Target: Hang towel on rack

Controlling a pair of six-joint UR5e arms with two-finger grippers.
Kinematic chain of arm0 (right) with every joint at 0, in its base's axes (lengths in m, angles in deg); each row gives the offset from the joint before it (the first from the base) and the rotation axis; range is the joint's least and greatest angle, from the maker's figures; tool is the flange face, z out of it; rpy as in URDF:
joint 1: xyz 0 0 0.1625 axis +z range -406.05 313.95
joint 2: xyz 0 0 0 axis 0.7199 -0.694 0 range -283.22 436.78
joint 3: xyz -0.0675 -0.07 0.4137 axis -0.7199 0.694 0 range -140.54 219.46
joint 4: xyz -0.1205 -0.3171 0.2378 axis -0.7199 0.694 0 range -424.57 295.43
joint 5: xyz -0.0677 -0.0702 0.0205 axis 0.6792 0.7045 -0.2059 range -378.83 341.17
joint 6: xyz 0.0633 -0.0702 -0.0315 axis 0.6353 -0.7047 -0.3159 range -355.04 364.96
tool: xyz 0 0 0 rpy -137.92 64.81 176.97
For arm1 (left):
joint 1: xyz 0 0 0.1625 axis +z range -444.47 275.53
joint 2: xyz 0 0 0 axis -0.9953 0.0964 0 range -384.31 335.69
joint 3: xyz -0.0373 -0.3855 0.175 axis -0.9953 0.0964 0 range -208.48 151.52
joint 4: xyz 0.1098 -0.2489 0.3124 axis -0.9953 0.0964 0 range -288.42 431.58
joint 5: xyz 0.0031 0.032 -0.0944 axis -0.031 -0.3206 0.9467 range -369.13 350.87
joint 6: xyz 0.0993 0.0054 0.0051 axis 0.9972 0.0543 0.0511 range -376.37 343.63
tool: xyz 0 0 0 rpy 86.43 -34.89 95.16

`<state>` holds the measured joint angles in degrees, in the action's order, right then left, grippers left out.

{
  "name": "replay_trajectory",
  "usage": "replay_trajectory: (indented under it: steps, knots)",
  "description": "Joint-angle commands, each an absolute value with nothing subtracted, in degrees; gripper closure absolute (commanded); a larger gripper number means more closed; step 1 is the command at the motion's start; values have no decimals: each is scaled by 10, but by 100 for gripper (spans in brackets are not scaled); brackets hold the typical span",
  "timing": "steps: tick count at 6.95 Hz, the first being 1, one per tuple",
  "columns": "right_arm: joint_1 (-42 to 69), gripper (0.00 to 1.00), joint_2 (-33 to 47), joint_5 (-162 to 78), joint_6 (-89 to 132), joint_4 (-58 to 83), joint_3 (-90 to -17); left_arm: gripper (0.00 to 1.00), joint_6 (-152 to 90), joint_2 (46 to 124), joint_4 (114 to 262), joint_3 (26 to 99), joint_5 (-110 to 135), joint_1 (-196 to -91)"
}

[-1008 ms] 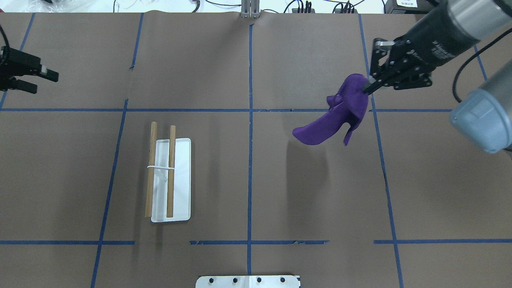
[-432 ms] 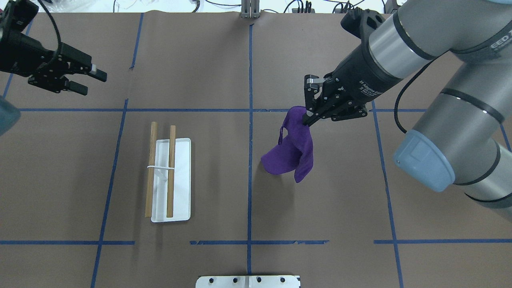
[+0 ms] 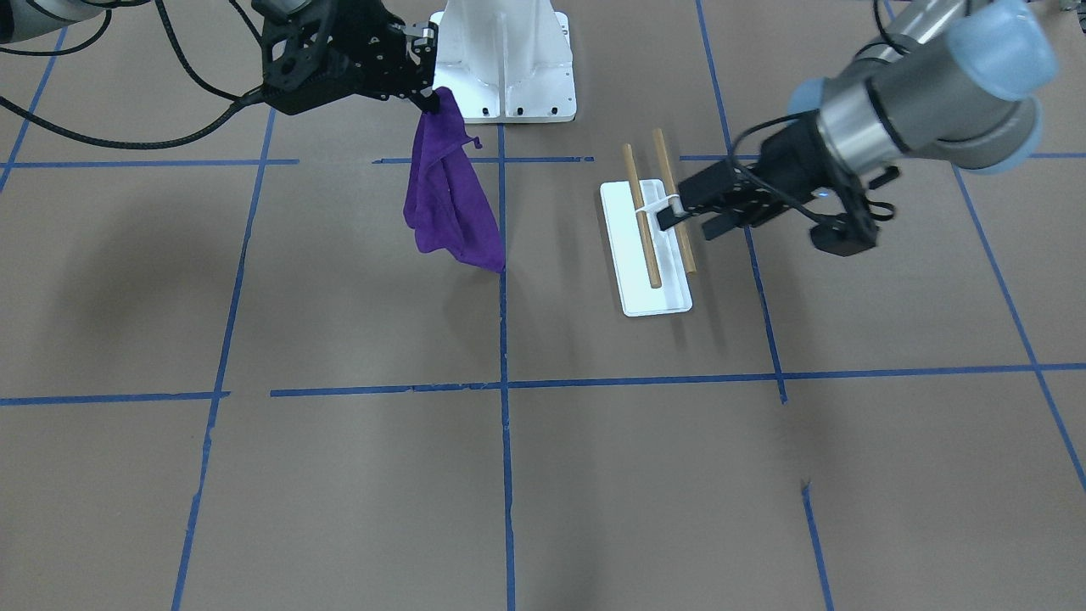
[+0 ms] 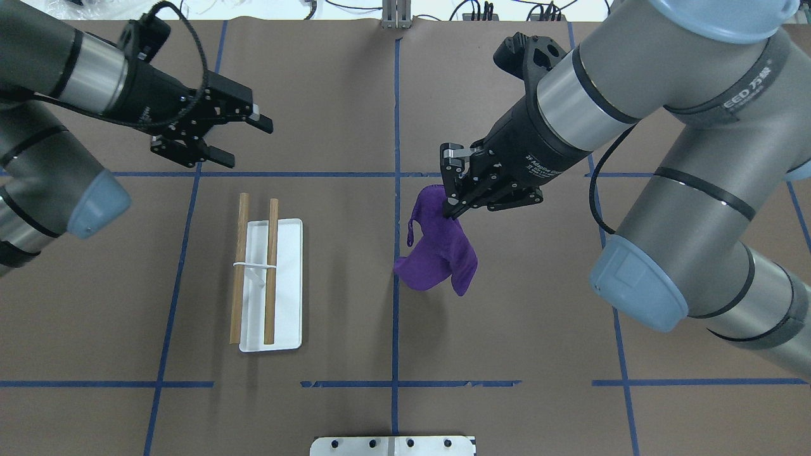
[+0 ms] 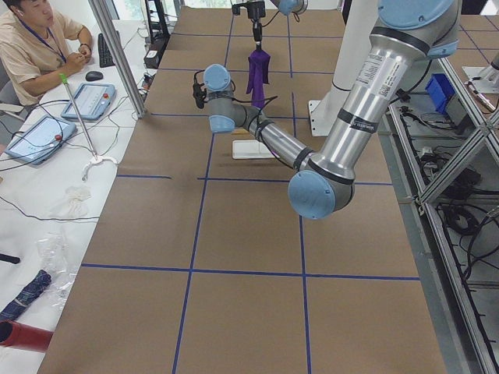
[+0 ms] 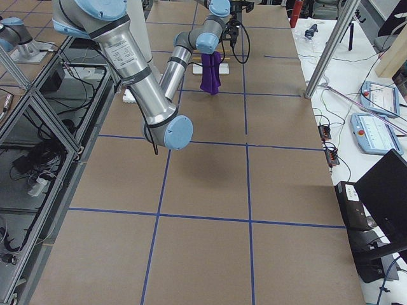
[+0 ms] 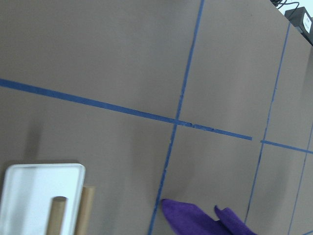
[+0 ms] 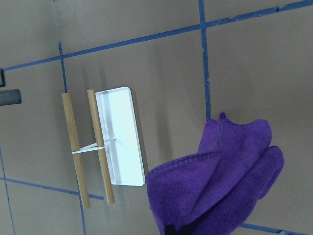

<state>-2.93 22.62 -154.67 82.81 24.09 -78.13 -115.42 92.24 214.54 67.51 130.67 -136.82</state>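
A brown table (image 4: pixel 507 354) crossed by blue tape lines (image 4: pixel 396 329) lay under both arms. The right gripper (image 4: pixel 450 211) had its jaws clamped on the top edge of the purple towel (image 4: pixel 437 253), which hung limp straight below them, clear of the table. The left gripper (image 4: pixel 248 144) hovered with its jaws apart and nothing between them. The rack (image 4: pixel 288 285), a white base with two wooden rails, stood just below those open jaws, well apart from the towel.

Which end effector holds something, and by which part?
The right end effector grips the towel at its top; the rest hangs down. The left end effector is open and empty.
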Motion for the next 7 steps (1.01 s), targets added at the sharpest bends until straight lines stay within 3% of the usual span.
replay_trajectory:
  steps: [1,3,7]
  knots:
    - [-46,100,244,-1544,827,204,-755,0,-1239,935,2223,676,1286,-1336]
    - [-51,100,245,-1545,822,181,-750,1,-1327,962,2279,670,1280,-1316]
    - [-60,100,251,-1544,822,138,-739,14,-1371,1012,2284,666,1195,-1255]
